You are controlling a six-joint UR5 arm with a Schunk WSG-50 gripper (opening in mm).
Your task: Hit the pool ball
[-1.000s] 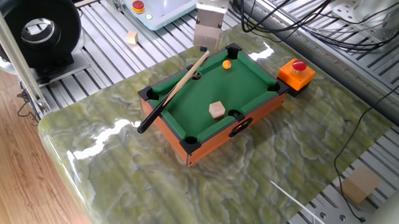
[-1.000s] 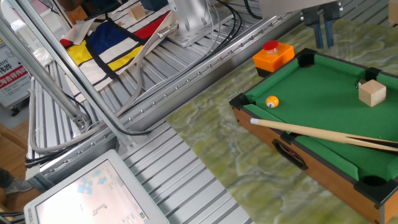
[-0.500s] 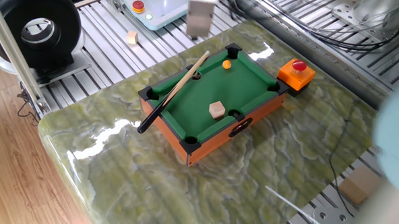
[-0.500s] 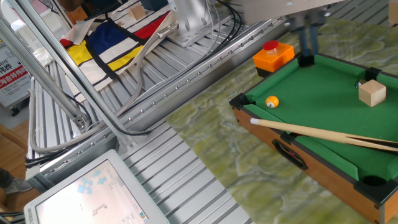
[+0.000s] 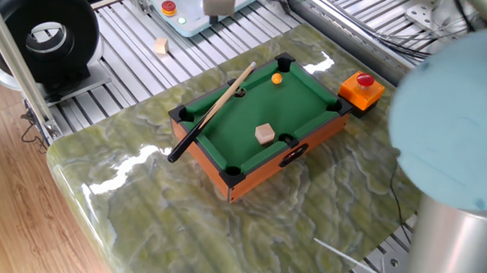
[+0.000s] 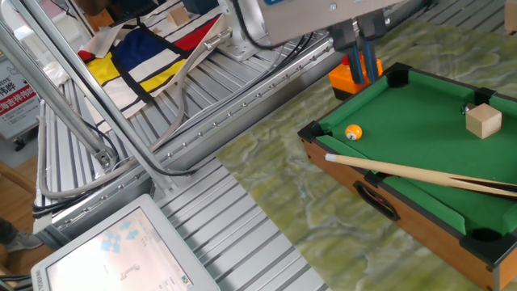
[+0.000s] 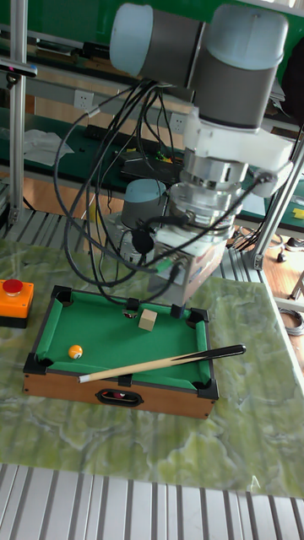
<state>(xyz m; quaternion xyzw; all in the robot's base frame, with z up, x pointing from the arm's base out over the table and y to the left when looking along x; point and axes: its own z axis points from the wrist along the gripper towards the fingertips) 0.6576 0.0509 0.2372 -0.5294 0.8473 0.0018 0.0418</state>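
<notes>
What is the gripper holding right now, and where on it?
Nothing. The gripper hangs in the air with nothing between its fingers, while the cue stick lies untouched across the pool table beside the pool ball.

The tool (image 6: pixel 360 58) slides away from the mini pool table's far corner, now hanging in the air.

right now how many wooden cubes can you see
2. One wooden cube sits on the green felt near a side pocket; another cube lies off the pool table on the metal slats. Others may be hidden.
</notes>
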